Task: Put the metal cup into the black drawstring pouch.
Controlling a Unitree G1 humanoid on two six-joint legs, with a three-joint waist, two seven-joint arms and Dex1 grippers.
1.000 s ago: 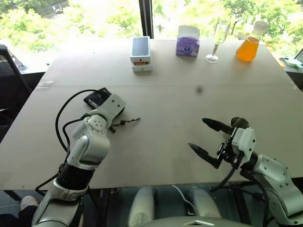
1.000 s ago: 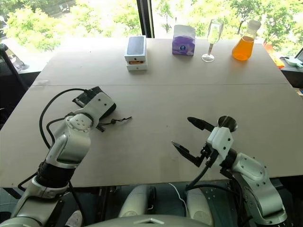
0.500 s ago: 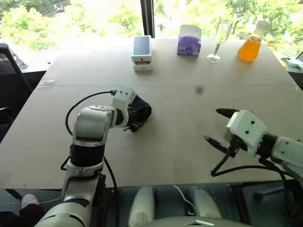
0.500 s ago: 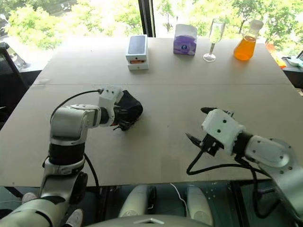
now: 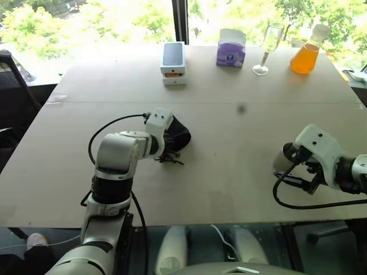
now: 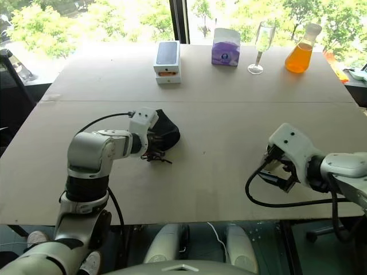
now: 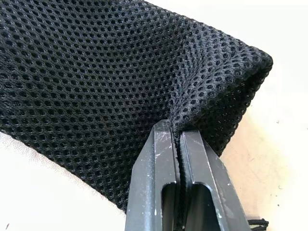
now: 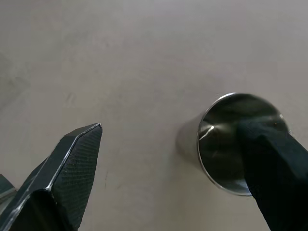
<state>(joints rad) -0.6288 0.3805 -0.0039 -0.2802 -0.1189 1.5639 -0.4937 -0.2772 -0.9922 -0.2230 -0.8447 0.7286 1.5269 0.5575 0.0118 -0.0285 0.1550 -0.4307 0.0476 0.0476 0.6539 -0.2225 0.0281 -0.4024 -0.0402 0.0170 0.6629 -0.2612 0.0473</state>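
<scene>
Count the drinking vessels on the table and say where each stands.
2: the stemmed glass at the far edge beside the orange flask, and the metal cup near the right gripper.

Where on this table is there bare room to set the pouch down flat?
Bare table lies between the black drawstring pouch and the metal cup, and beyond them up to the far row. Crowded: phone box, tissue box, stemmed glass, flask.

A white phone box (image 5: 172,63), a purple tissue box (image 5: 231,48), a clear stemmed glass (image 5: 266,47) and an orange-liquid flask (image 5: 306,51) stand along the pale table's (image 5: 229,160) far edge.
</scene>
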